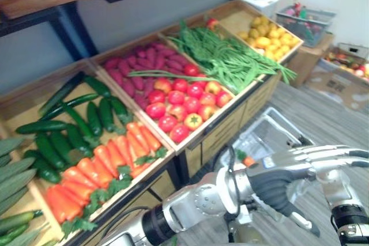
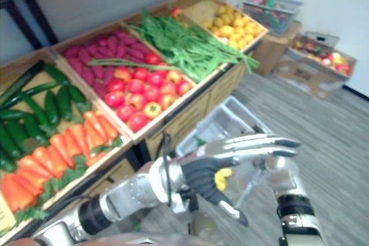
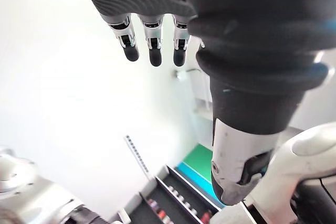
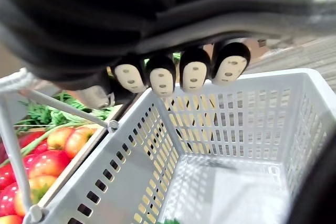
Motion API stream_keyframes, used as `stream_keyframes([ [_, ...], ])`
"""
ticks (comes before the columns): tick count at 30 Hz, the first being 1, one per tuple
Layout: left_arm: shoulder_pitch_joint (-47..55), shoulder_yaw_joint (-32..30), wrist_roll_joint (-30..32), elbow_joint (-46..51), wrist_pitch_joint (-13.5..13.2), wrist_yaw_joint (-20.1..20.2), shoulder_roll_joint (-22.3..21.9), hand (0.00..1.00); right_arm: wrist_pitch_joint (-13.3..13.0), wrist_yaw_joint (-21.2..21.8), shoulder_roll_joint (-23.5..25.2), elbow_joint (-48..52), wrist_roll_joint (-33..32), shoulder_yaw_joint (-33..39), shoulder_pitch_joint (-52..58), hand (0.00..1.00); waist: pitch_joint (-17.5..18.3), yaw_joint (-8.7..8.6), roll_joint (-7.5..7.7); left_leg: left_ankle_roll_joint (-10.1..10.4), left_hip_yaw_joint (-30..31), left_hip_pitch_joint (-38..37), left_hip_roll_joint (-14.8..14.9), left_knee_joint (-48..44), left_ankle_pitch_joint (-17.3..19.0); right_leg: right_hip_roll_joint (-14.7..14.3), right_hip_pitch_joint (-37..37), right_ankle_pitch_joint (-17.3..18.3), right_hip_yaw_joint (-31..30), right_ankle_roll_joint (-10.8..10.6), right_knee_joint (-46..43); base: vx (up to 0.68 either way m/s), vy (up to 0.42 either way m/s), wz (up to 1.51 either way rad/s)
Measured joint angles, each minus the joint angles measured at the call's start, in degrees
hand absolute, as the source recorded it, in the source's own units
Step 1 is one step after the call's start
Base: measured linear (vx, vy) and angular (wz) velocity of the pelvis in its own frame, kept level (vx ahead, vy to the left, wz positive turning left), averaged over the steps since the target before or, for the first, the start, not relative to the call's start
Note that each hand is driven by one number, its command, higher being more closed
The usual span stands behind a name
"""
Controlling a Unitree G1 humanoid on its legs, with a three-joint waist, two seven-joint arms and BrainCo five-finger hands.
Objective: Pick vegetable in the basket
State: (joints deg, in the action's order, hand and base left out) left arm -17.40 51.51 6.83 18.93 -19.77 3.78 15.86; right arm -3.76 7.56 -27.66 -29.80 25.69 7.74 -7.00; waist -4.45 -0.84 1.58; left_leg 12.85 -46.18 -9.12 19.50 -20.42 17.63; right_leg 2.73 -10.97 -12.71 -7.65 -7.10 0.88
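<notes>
the grey basket [image 4: 236, 124] is open on top and mostly bare inside. the right hand lies flat across above it, in the way.

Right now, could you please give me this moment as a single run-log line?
left robot hand: open, empty, near basket | right robot hand: shut on basket handle | carrots: one in basket, rest in crate

On the slanted wooden display stand [image 1: 222, 133], grey-green gourds lie leftmost, then dark green cucumbers [image 1: 69, 125], with orange carrots [image 1: 98, 168] before them. To their right, purple sweet potatoes [image 1: 135, 67] lie behind red tomatoes [image 1: 179, 105]; next right lie long green beans [image 1: 225, 56], then yellow lemons [image 1: 268, 36]. The grey slotted plastic basket [image 4: 220, 129] is before the stand's right half, lower than the produce
</notes>
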Motion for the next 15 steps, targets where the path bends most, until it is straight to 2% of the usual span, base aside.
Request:
stream_keyframes([
  [2, 2.13, -0.59, -2.86, 1.44, 0.33, 0.66, 3.25, 0.0, 0.02, -1.31, 1.41, -2.54, -1.15, 4.5, 2.8, 1.0, 0.88, 0.42, 0.13, -0.69, 4.01, 2.22, -0.15, -0.08, -0.37, 1.43, 0.66, 0.52, 3.51, 0.11, 0.1, -0.04, -0.017, 0.83],
  [4, 4.07, -1.96, -4.52, 3.91, 0.3, 1.05, 4.58, 0.0, 0.05, -2.59, 2.91, -4.73, -2.43, 7.92, 4.99, 1.0, 1.31, 1.2, 0.18, -1.29, 7.23, 3.98, -0.38, -0.1, -0.76, 2.48, 1.21, 1.0, 6.28, 0.07, 0.1, -0.03, -0.024, 0.73],
  [8, 9.56, -8.32, -4.64, 5.59, 0.23, 0.18, 4.48, 0.0, 0.05, -5.44, 6.27, -10.7, -5.15, 14.0, 7.8, 1.0, 2.46, 1.51, 0.3, -2.37, 14.01, 7.72, -1.6, 0.48, -1.9, 4.8, 2.38, 1.84, 11.81, -0.07, 0.42, -0.01, -0.009, 0.85],
  [11, 16.51, -17.14, -5.55, 5.55, 0.4, -1.31, 4.35, 0.0, 0.06, -7.24, 8.72, -17.37, -6.16, 18.25, 9.59, 1.0, 3.4, 2.49, 1.09, -2.98, 18.44, 10.09, -3.37, 2.22, -3.13, 6.38, 3.11, 2.16, 15.26, -0.34, 1.45, 0.01, 0.008, 0.7],
  [15, 25.9, -31.26, -5.22, 4.87, 1.05, -4.09, 2.83, 0.0, 0.12, -9.93, 9.65, -26.22, -8.91, 23.73, 9.33, 1.0, 3.9, 2.97, 1.12, -3.89, 23.11, 11.82, -7.08, 6.93, -6.24, 8.82, 3.57, 2.91, 19.09, -0.81, 2.65, 0.03, -0.004, 0.61],
])
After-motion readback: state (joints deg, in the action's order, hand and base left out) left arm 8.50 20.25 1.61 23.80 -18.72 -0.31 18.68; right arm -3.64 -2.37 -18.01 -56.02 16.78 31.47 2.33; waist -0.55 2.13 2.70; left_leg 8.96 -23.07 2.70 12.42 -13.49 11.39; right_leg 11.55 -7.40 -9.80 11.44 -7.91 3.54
